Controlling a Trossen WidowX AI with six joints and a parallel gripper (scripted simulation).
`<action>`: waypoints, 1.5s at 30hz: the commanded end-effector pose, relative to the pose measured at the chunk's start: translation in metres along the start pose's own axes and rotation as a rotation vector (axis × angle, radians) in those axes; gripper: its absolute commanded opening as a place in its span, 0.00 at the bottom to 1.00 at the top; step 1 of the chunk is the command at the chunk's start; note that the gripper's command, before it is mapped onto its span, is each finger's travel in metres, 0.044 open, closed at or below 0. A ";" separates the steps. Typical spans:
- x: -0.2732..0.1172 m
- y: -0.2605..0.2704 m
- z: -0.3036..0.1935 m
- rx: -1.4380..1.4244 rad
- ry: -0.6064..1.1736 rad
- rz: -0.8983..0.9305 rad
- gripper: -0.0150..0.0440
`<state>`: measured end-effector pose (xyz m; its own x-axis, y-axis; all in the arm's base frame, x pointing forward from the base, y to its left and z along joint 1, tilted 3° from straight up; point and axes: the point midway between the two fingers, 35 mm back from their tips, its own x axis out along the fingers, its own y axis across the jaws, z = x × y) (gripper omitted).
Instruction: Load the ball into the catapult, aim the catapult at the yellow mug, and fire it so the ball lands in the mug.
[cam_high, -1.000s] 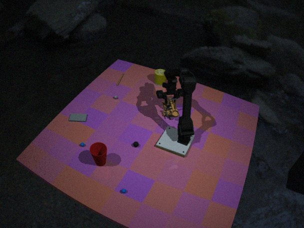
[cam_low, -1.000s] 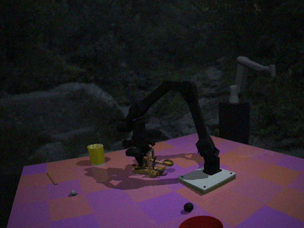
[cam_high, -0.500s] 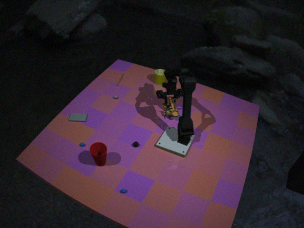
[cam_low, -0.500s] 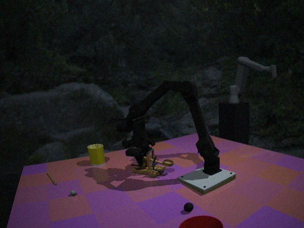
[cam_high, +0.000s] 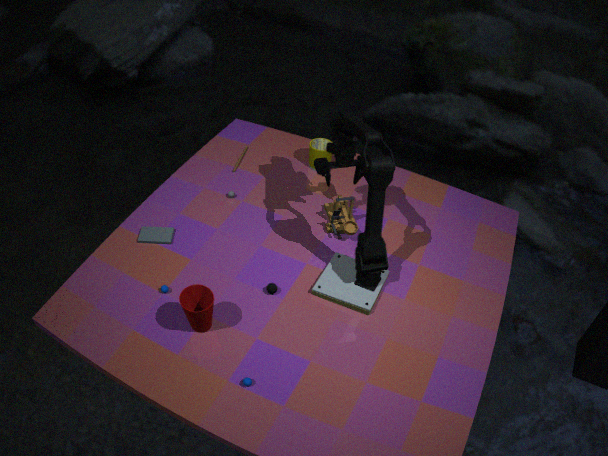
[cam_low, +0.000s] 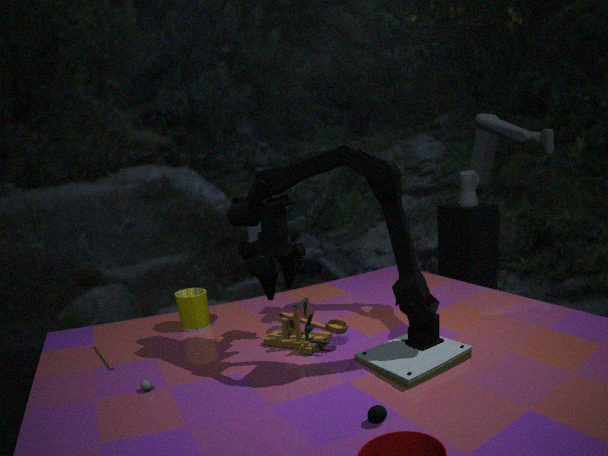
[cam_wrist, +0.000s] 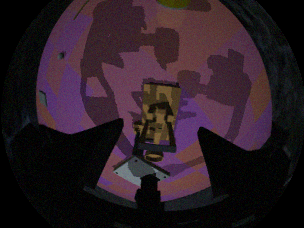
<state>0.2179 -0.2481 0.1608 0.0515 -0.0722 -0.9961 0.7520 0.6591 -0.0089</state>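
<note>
The wooden catapult (cam_high: 336, 220) (cam_low: 286, 340) (cam_wrist: 172, 92) stands on the checkered table in front of the arm's base. Its round cup (cam_high: 350, 227) (cam_low: 337, 327) (cam_wrist: 153, 157) is on the side toward the base, and I see no ball in it. My gripper (cam_high: 342, 182) (cam_low: 280, 293) (cam_wrist: 162, 126) is open and empty, above the catapult. The yellow mug (cam_high: 314, 157) (cam_low: 193, 312) (cam_wrist: 173, 2) stands upright beyond the catapult. Loose balls lie on the table: a grey one (cam_high: 231, 194) (cam_low: 146, 385) (cam_wrist: 61, 55), a black one (cam_high: 271, 288) (cam_low: 377, 414), and two blue ones (cam_high: 164, 288) (cam_high: 247, 382).
A red cup (cam_high: 201, 317) (cam_low: 402, 446) stands near the blue balls. A grey slab (cam_high: 156, 235) (cam_wrist: 43, 97) lies near the table's edge. A thin stick (cam_high: 240, 159) (cam_low: 103, 357) lies beyond the grey ball. The pale base plate (cam_high: 332, 292) (cam_low: 390, 367) (cam_wrist: 125, 171) is close behind the catapult.
</note>
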 end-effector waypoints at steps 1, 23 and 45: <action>0.000 0.000 0.000 0.000 0.000 0.000 1.00; 0.042 0.000 -0.006 0.006 0.003 -0.002 1.00; 0.078 0.000 -0.006 0.006 0.003 -0.002 1.00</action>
<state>0.2183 -0.2493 0.0899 0.0514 -0.0723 -0.9961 0.7539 0.6569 -0.0087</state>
